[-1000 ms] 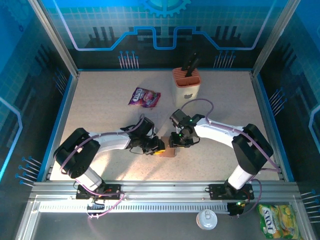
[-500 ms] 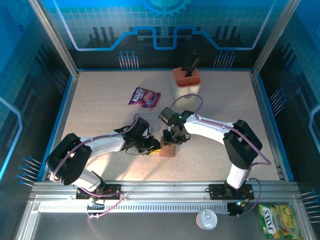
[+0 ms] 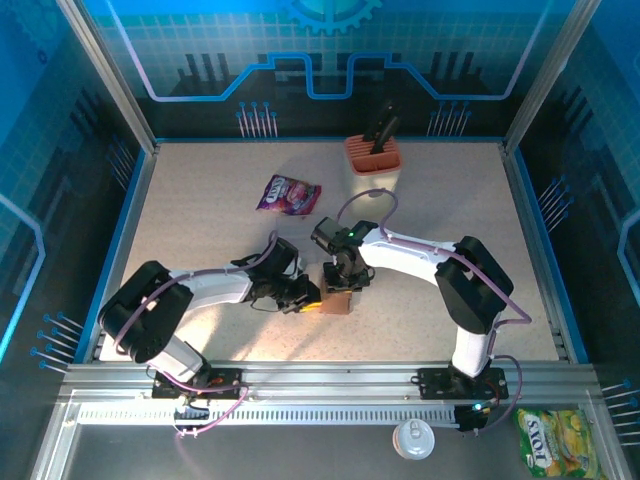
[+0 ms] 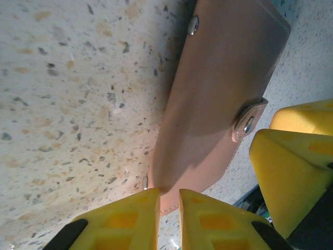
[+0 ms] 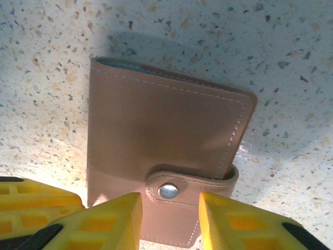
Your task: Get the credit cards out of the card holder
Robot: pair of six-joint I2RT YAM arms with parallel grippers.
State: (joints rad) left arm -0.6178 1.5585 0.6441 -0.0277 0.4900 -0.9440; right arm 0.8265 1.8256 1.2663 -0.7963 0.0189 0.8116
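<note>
Zero credit cards out: small brown leather bifold card holder (image 5: 156,135) snapped closed. Left gripper (image 4: 169,202) is beside its edge, narrow; right gripper (image 5: 169,203) straddles its snap tab, jaws apart.

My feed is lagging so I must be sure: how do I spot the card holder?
On the speckled table, look front middle, where the left gripper and right gripper meet. The card holder lies there: flat brown leather-look with a snap strap, unlike the purple packet and orange-topped block farther back.

Speckled table (image 3: 180,200); blue patterned walls (image 3: 320,50)
</note>
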